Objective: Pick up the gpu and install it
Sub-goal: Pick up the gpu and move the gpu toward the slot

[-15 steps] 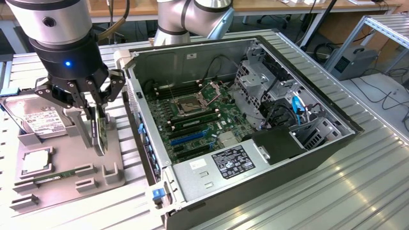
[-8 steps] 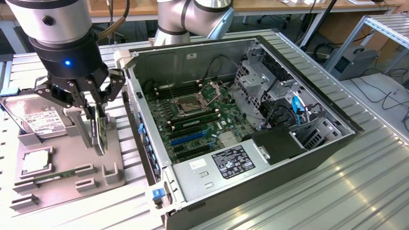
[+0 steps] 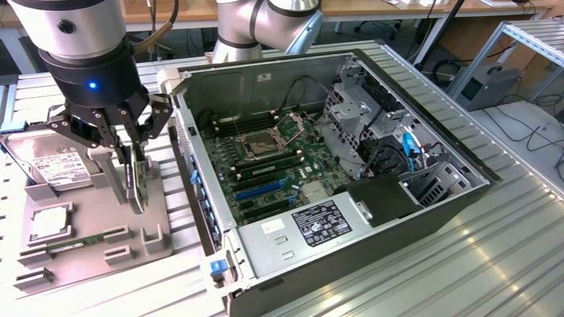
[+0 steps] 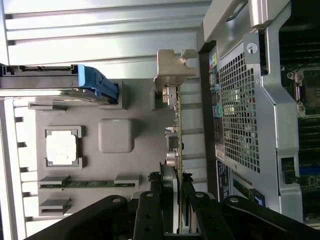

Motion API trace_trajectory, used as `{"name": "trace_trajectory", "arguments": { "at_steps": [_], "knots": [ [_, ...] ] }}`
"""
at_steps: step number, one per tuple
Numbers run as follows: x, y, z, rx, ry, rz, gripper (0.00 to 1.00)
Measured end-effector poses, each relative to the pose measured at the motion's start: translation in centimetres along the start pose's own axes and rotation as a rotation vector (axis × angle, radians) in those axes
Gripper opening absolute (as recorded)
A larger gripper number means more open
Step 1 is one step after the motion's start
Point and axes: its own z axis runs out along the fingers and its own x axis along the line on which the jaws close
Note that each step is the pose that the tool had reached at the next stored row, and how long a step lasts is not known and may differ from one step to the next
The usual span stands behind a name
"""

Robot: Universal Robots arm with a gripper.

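The gpu [image 3: 137, 185] is a thin dark card standing on edge over the grey fixture tray [image 3: 84, 264], at the exterior view's left, beside the open computer case [image 3: 458, 198]. The wrist view has the gpu [image 4: 176, 125] edge-on, its silvery bracket [image 4: 172, 67] at the far end. My gripper [image 3: 131, 153] hangs straight above the card. Its black fingers [image 4: 150, 205] press against both faces of the card, so the gripper [image 4: 172, 192] is shut on the gpu. I cannot tell whether the card's lower edge still rests in the tray.
On the tray lie a silver hard drive [image 3: 53, 165], a square processor [image 3: 49, 224] and a green memory stick [image 3: 75, 243]. Inside the case the motherboard has a blue slot [image 3: 260, 190], with a power supply [image 3: 321, 224] at the front. The case's perforated wall [image 4: 240, 110] runs close beside the card.
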Motion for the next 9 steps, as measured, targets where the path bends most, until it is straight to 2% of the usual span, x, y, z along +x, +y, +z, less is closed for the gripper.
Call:
{"name": "trace_trajectory", "arguments": {
  "at_steps": [9],
  "knots": [
    [-0.01, 0.01, -0.18, 0.0000, 0.0001, 0.000, 0.27]
  ]
}}
